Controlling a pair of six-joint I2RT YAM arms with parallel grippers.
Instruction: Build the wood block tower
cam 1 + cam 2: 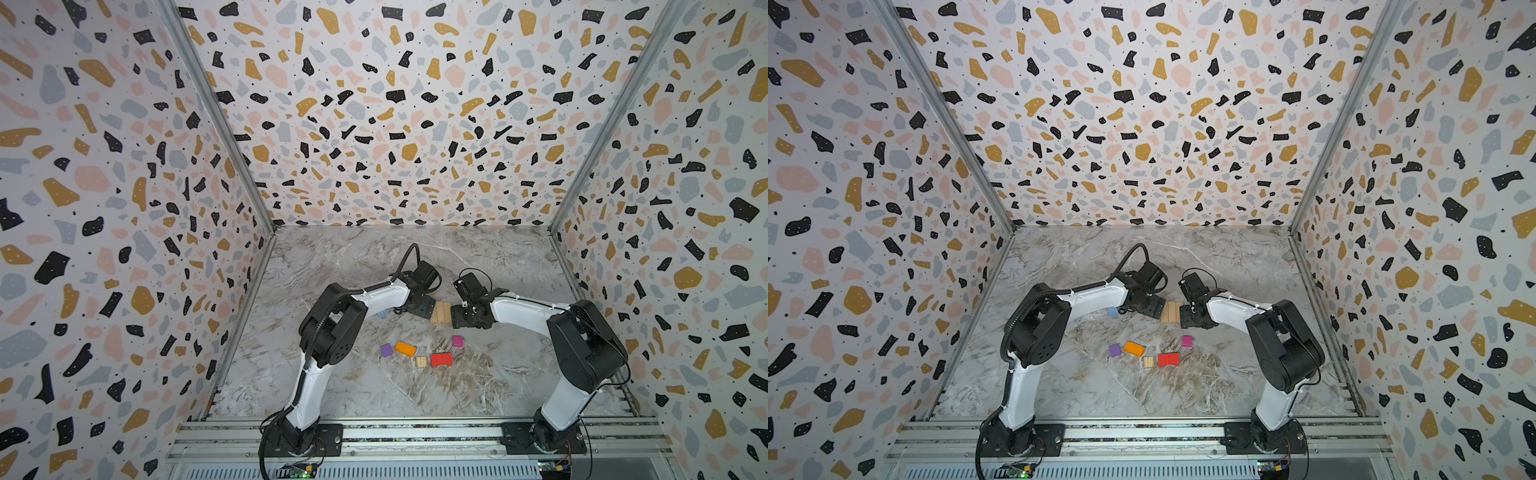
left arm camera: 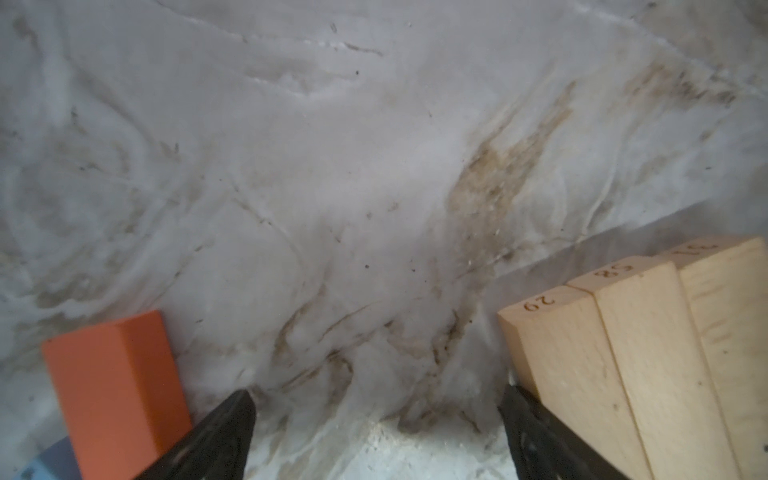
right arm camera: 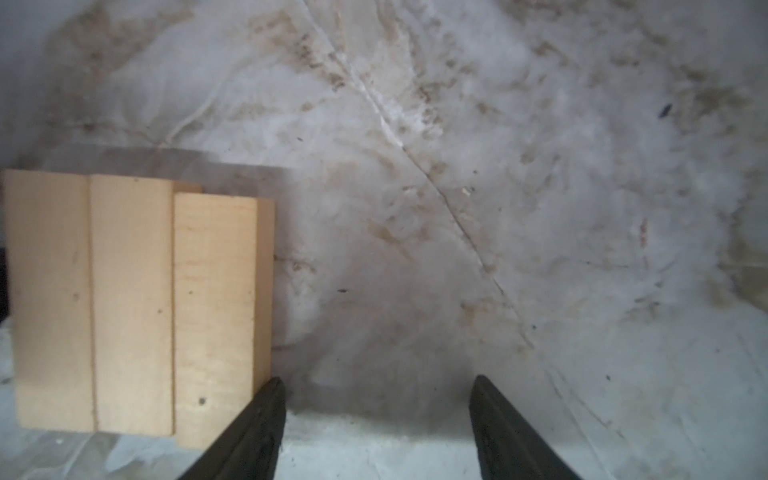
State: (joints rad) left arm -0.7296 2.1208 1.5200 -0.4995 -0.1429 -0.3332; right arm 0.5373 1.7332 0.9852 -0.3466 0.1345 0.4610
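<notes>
Terrazzo-patterned walls [image 1: 395, 104] close in a marble tabletop [image 1: 332, 257]. So far the tower is only its base: three tan planks [image 1: 441, 312] lying flat side by side at mid-table, with nothing stacked on them. Their long axes run away from the robot's base, so the row spans left to right.

In the right wrist view, the plank [image 3: 214, 316] nearest that arm sits slightly offset along its length from the other two.

The left gripper [image 1: 419, 307] flanks the row on one side and the right gripper [image 1: 461, 314] on the other. Each is just beside an outer plank or touching it. Both have their fingers apart and hold nothing, and the planks lie outside the fingers, not between them.

Neither arm is clearly nearer, so squaring the row looks like a push inward from both sides.

An orange block [image 2: 112, 386] and a blue block [image 1: 382, 313] lie just beside the left gripper, so that arm is nearer to them. The red block [image 1: 441, 359] and the purple cube [image 1: 386, 350] lie loose toward the robot's base.
</notes>
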